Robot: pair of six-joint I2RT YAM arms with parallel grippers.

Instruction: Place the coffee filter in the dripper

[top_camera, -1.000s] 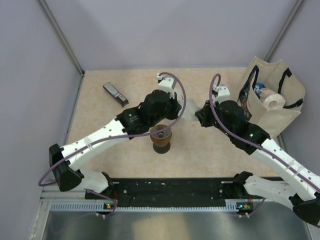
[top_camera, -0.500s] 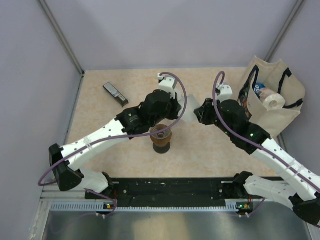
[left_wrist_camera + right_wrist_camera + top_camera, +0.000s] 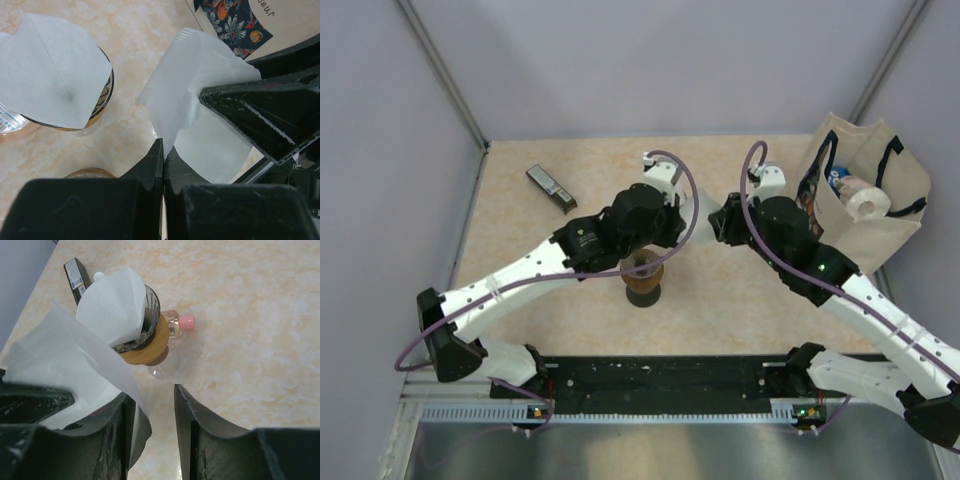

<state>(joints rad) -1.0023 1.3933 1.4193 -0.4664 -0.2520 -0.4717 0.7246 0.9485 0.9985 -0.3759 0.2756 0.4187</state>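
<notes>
A black box (image 3: 551, 188) is lying at the far left of the desk (image 3: 740, 290). Right of it the dripper (image 3: 147, 342) is standing upright, with a second filter (image 3: 112, 305) already sitting in it. Just beside the dripper the left pincer (image 3: 163, 150) is pinching the filter (image 3: 190, 85) by its lower edge, jaws together, and holding it in the air, not in the dripper. The right pincer (image 3: 150, 400) is standing with jaws apart. The sheet is lying against one of its fingers, unclamped. A bag (image 3: 880, 220) is sitting at the far right.
</notes>
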